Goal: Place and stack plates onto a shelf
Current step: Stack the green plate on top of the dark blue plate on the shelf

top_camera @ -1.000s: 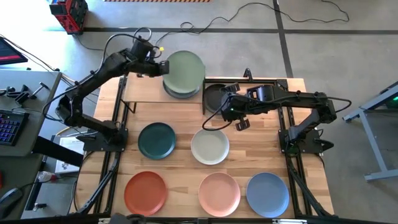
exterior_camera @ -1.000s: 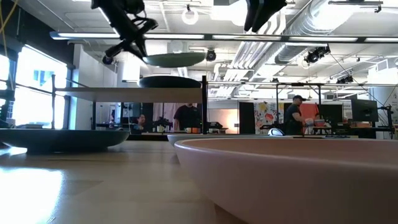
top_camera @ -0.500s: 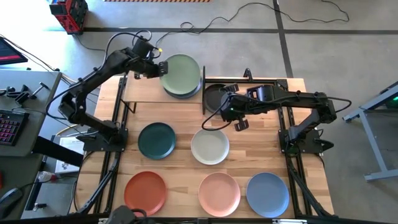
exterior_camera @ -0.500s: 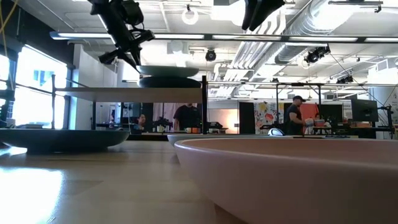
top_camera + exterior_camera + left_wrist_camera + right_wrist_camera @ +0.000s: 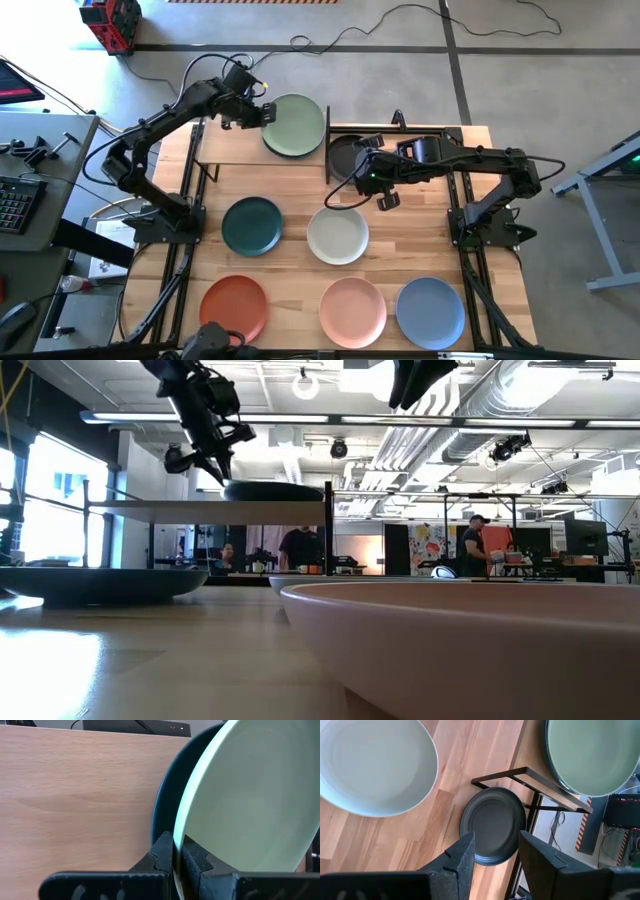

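My left gripper [image 5: 262, 113] is shut on the pale green plate [image 5: 295, 125], which sits over a dark blue plate [image 5: 161, 815] at the right end of the light-wood shelf [image 5: 235, 150]. In the low view only the dark stack [image 5: 275, 490] shows on the shelf board [image 5: 200, 510]. My right gripper [image 5: 496, 842] is open and hovers high above the charcoal plate [image 5: 346, 155], which lies flat on the table beside the shelf's right upright. It touches nothing. My left gripper pinches the pale green plate's rim [image 5: 176, 847] at its left edge, one finger above and one below. The fingers [image 5: 160, 855] come from the table's left, slanting down. The plate lies level, low on the dark blue plate beneath it.
Five plates lie flat on the table: dark teal [image 5: 252, 225], off-white [image 5: 338, 235], terracotta [image 5: 233, 308], pink [image 5: 352, 308] and blue [image 5: 430, 312]. The shelf's left half [image 5: 225, 140] is bare wood. Black shelf uprights [image 5: 328, 525] stand near the stack. People move in the room beyond.
My left gripper has moved down toward the shelf and tipped downward, still shut on the pale green plate. The plate, held tilted above the dark blue plate a second ago, has come down level onto it.
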You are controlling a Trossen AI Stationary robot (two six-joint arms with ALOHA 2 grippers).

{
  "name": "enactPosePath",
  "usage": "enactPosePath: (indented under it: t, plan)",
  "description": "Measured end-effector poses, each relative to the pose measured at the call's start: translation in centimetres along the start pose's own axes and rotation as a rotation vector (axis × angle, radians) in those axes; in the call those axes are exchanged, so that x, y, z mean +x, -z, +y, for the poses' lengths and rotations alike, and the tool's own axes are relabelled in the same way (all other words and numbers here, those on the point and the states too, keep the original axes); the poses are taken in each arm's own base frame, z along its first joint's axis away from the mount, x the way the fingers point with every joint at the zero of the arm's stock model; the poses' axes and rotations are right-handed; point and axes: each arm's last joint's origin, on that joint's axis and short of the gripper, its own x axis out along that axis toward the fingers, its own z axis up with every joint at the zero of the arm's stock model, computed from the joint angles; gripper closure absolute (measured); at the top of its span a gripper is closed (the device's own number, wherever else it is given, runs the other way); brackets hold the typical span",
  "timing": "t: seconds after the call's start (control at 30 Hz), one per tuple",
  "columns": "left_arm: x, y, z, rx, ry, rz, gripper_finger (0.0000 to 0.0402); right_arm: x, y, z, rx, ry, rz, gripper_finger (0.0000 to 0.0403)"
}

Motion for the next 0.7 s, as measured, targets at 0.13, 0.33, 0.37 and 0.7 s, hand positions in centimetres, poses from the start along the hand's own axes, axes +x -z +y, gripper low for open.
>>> enactPosePath:
  t: [0.13,0.33,0.37,0.7]
  plan:
    - [0.04,-0.07,-0.05,0.007,0.005,-0.006,0.0398,0.00,0.00,0.00,0.000,0.000,0.000,0.0272]
    - [0.04,-0.16,-0.12,0.019,0.013,-0.014,0.0398,0.01,0.01,-0.02,0.000,0.000,0.000,0.0272]
    - [0.04,-0.16,-0.12,0.020,0.013,-0.014,0.0398,0.01,0.02,-0.04,0.001,0.001,0.001,0.0272]
    - [0.04,0.08,0.07,0.041,-0.006,0.011,0.0382,0.03,0.04,-0.07,0.000,0.001,0.001,0.0272]
